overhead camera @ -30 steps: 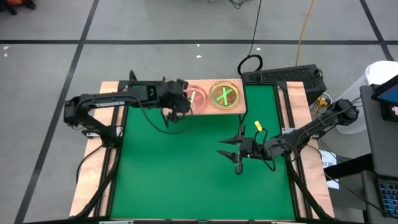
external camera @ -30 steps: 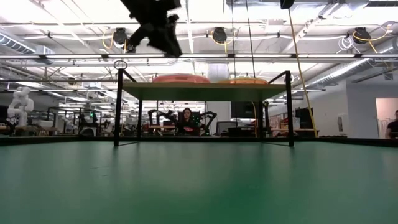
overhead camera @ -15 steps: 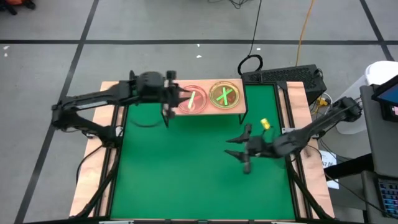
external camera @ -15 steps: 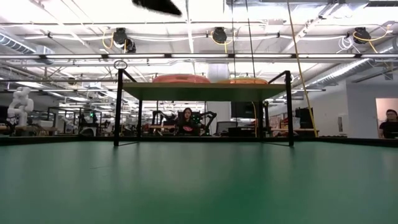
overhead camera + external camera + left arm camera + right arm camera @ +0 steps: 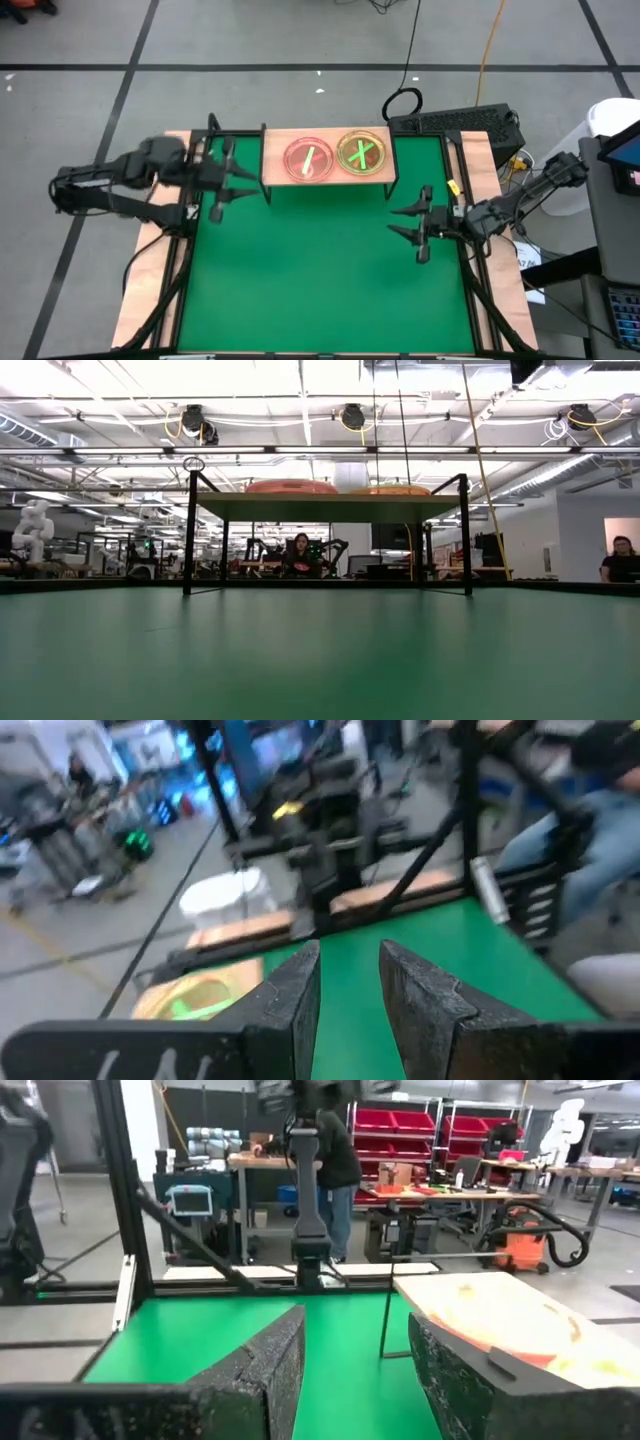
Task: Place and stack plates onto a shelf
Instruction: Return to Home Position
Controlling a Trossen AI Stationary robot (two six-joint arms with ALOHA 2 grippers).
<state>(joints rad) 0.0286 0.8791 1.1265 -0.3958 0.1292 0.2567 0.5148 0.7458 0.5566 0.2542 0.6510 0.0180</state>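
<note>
The shelf (image 5: 325,178) is a light wooden board on thin black legs at the mat's far edge. On it sit a pink plate stack (image 5: 308,161) with one bright bar on top and a green-orange stack (image 5: 362,154) with crossed green bars. The low view shows the shelf (image 5: 325,506) with the pink stack (image 5: 291,486) and the orange stack (image 5: 390,490) on top. My left gripper (image 5: 232,180) is open, left of the shelf, and holds nothing. My right gripper (image 5: 398,221) is open over the mat's right part, near the shelf's right end.
The green mat (image 5: 320,270) covers the tabletop in front of the shelf. Black frame rails run along the mat's left and right sides. A dark box (image 5: 460,125) and cables lie past the far right corner. People show in the room behind (image 5: 300,552).
My left gripper has drawn back from over the pink stack toward the table's left edge, leaving the plate on the shelf. My right gripper has moved toward the table's right edge and slightly toward the far edge. Both stacks have stayed in place.
</note>
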